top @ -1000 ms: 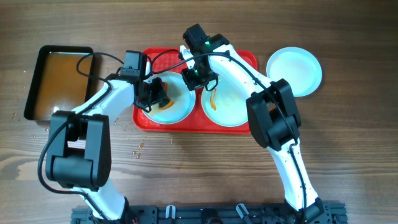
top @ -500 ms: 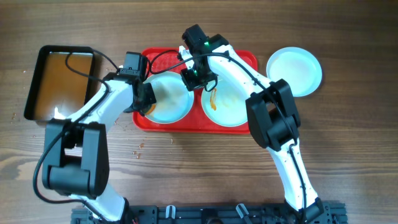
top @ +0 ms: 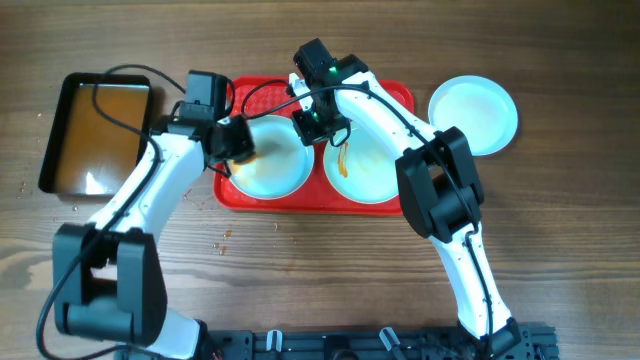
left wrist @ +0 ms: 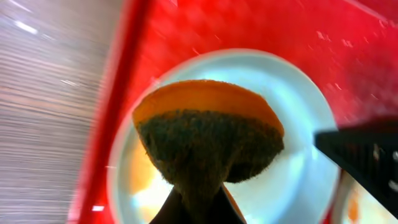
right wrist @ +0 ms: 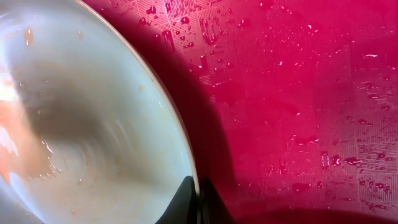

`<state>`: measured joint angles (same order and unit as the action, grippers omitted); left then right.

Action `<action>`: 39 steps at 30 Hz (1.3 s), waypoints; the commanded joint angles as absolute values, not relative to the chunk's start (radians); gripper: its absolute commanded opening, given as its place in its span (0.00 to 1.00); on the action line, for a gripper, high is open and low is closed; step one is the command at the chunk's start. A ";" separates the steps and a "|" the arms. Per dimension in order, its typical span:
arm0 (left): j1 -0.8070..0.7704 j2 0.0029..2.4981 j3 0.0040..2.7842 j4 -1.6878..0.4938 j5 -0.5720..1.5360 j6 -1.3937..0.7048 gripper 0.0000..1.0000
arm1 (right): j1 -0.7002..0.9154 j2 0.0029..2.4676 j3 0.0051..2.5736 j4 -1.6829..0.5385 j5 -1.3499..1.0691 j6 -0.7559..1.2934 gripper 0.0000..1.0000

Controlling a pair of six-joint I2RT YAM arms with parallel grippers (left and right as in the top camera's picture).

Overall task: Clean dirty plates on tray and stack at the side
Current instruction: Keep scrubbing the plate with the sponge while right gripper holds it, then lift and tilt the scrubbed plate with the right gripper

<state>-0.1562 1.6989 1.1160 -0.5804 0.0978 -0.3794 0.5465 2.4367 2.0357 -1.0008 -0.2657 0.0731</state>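
Left tool [left wrist: 196, 214] shifted, fuzzy sponge [left wrist: 208, 140], round plate [left wrist: 292, 124]

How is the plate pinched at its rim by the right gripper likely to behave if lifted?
Probably stiff: the plate shows a clean round rim under the right gripper. Likely slippery, since droplets shine on it and on the tray. Held at one edge only, it may sag or tilt.
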 commanded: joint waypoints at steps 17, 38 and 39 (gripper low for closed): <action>-0.160 1.902 1.130 -0.700 -0.219 -0.397 0.04 | 0.540 2.465 2.027 -1.002 -0.237 0.063 0.04; -0.044 1.441 1.216 -0.815 0.049 -0.480 0.04 | 0.543 2.379 2.037 -1.016 -0.180 0.082 0.04; -0.031 1.440 1.216 -0.830 0.080 -0.480 0.04 | 0.547 2.359 2.037 -1.010 -0.135 0.082 0.04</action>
<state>-0.0818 1.4727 1.2011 -0.7990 -0.0803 -0.4583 0.5434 2.4332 2.0354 -1.0134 -0.2562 0.0776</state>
